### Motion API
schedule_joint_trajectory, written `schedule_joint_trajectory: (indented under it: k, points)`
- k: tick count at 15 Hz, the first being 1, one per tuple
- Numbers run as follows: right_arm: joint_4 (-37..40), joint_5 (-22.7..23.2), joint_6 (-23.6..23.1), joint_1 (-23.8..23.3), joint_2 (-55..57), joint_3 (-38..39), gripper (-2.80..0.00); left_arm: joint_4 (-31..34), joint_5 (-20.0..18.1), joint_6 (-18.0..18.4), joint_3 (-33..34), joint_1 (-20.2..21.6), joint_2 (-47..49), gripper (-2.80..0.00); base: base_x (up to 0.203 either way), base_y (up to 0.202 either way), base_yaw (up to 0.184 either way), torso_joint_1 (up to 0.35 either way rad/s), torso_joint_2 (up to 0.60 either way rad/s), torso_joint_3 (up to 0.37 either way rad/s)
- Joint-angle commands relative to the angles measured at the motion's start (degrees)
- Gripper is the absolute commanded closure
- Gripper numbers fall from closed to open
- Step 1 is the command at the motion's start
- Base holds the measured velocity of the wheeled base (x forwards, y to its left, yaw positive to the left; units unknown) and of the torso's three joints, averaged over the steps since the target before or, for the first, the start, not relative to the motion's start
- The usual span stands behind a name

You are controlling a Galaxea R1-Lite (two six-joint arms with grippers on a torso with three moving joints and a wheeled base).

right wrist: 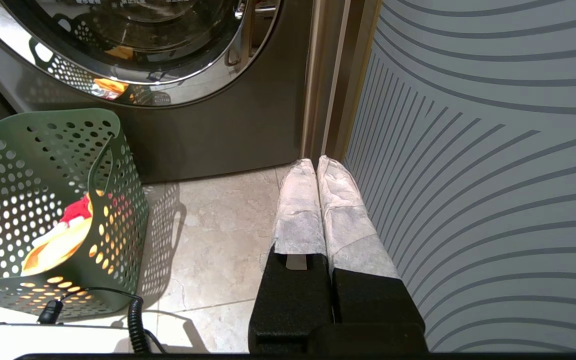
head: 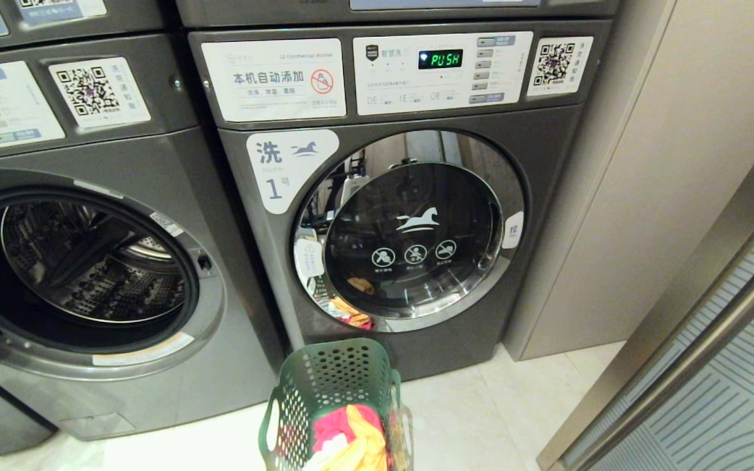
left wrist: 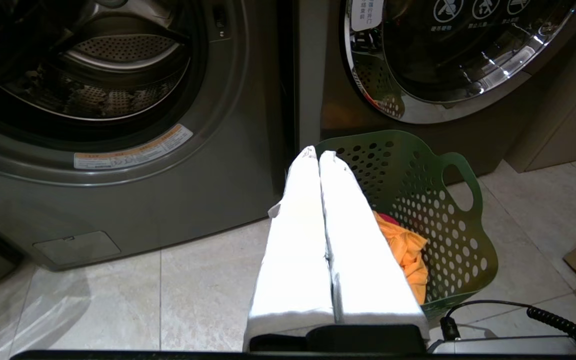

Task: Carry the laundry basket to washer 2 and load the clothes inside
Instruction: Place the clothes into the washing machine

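The dark green laundry basket (head: 331, 386) stands on the tiled floor in front of the washer labelled "1" (head: 410, 229). The clothes (head: 351, 435) lie in it: red, yellow-orange and a bit of white. My left gripper (left wrist: 318, 154) is shut and empty, hanging just beside the basket (left wrist: 433, 200). My right gripper (right wrist: 316, 161) is shut and empty, apart from the basket (right wrist: 43, 165), close to a striped panel. The washer on the left (head: 89, 261) has its drum open; no number shows on it, so whether it is washer 2 I cannot tell.
Washer 1's round chrome-rimmed door is closed and its display reads PUSH. A beige cabinet wall (head: 645, 196) and a striped glass panel (head: 730, 392) close off the right side. A coiled black cable (left wrist: 558, 320) lies by the basket. Pale floor tiles (head: 468, 418) spread around it.
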Motion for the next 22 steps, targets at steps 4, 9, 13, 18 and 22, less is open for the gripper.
schedule_joint_trajectory:
  k: [4, 9, 13, 18, 22]
  points:
    - [-0.04, 0.00, 0.02, 0.01, 0.07, -0.01, 0.00, 0.02, 0.72, -0.19, 0.00, 0.00, 0.10, 0.00, 0.000, 0.000, 0.000, 0.000, 0.00, 0.000]
    - [-0.03, 0.02, -0.06, 0.01, 0.07, -0.01, 0.00, 0.02, 0.72, -0.27, 0.00, 0.00, 0.04, 0.00, 0.000, 0.000, 0.000, 0.000, 0.00, 0.000]
    - [0.01, 0.00, 0.02, 0.01, 0.07, -0.01, 0.00, 0.02, 0.72, -0.27, 0.00, 0.00, 0.01, 0.00, 0.000, 0.000, 0.000, 0.000, 0.00, 0.000]
    - [0.04, 0.03, -0.02, 0.01, 0.07, -0.01, 0.00, 0.02, 0.89, -1.15, 0.00, 0.00, 0.09, 0.00, 0.001, 0.008, -0.003, 0.000, 0.00, 0.000]
    - [-0.05, 0.09, 0.02, 0.01, 0.07, -0.01, 0.00, -0.06, 0.89, -1.24, 0.00, 0.00, 0.03, 0.00, 0.002, 0.172, -0.004, 0.004, 0.00, 0.001]
